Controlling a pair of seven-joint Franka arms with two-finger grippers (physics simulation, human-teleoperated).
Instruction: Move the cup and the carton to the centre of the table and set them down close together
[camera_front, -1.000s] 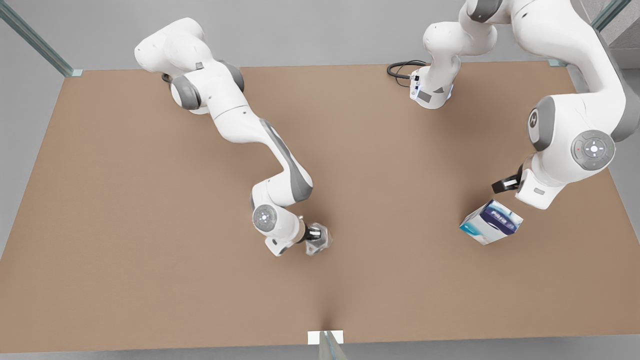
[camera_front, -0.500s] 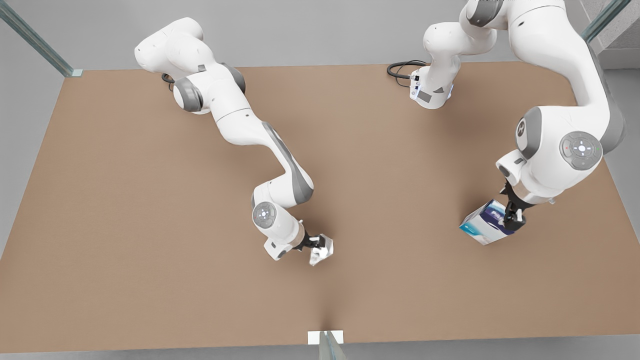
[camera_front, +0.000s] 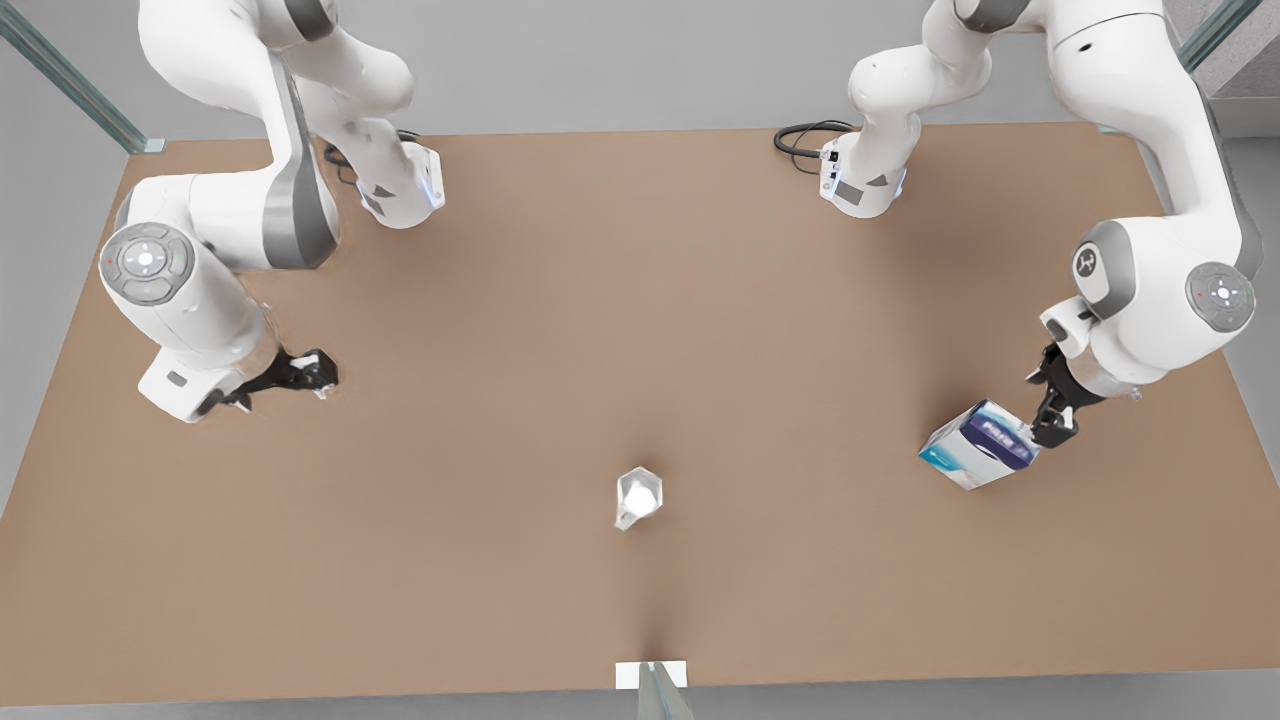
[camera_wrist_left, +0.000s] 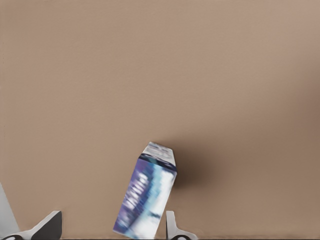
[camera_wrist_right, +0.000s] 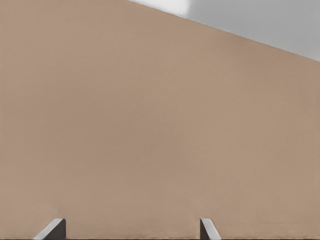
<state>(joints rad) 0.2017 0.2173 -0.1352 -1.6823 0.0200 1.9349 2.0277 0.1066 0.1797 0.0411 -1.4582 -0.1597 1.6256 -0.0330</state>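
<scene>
Cup (camera_front: 638, 497) upright near table (camera_front: 560, 300) centre. Carton (camera_front: 981, 444) well toward front view's right of cup, between spread fingers of left gripper (camera_front: 1055, 425). Right gripper (camera_front: 318, 376) open, empty, waiting far from cup. Risk: off-centre grasp tips carton.

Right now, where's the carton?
The carton sits on the table at the front view's right, far from the cup near centre; the open left gripper straddles its right end.

Only writing anywhere is the pale lettering on the dark blue panel of the carton (camera_front: 980, 444), near the table (camera_front: 640, 300) edge on the front view's right, and honestly it's unreadable.
</scene>
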